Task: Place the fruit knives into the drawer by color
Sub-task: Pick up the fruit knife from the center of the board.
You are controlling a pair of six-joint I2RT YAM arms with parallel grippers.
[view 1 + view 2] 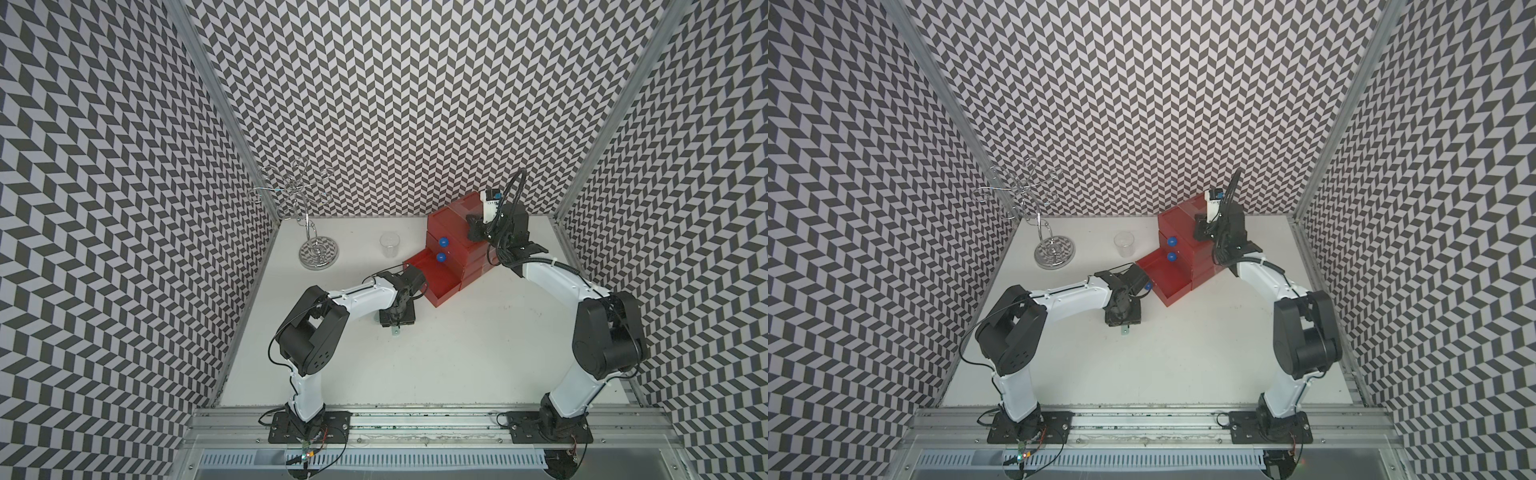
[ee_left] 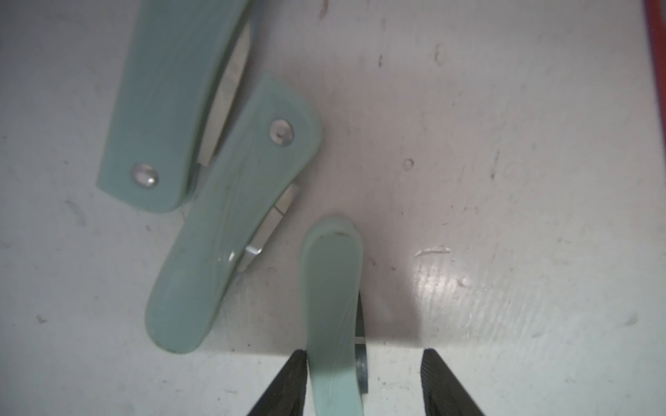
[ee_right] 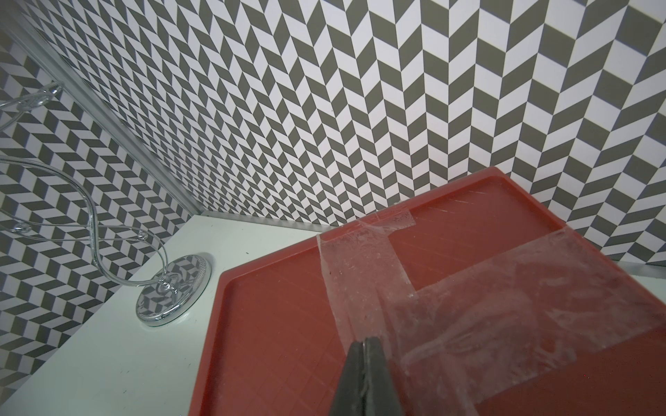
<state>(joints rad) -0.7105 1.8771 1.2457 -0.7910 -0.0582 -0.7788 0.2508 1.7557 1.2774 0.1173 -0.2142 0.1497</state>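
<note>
The red drawer box (image 1: 451,226) stands at the back of the white surface (image 1: 457,353). Its lowest drawer (image 1: 430,276) is pulled far out, toward the robot's left arm. Two blue knobs (image 1: 443,242) sit one above the other on the fronts above it.

The left pincer (image 1: 395,329) hangs low over the surface, just off the front corner of the open drawer, on the robot's side of the box. In the left wrist view its fingers (image 2: 284,381) stand apart, released. A pale mint knife (image 2: 333,299) lies flat between them, against one finger, with a gap of bare surface between it and the other finger. A second mint knife (image 2: 230,223) lies flat close beside it. A third mint knife (image 2: 169,101) lies flat further out, touching the second along one side. All three are on the surface near the open drawer, not inside it.

The right pincer (image 3: 364,354) is clenched, jaws pressed together with nothing between them. Its tip sits at the top of the drawer box, where clear tape (image 3: 360,273) crosses the red lid. I cannot tell whether it presses on the lid.

A clear cup (image 1: 390,245) stands upright beside the box on its left-arm side. A chrome wire stand (image 1: 319,253) stands beyond the cup, further from the box.
</note>
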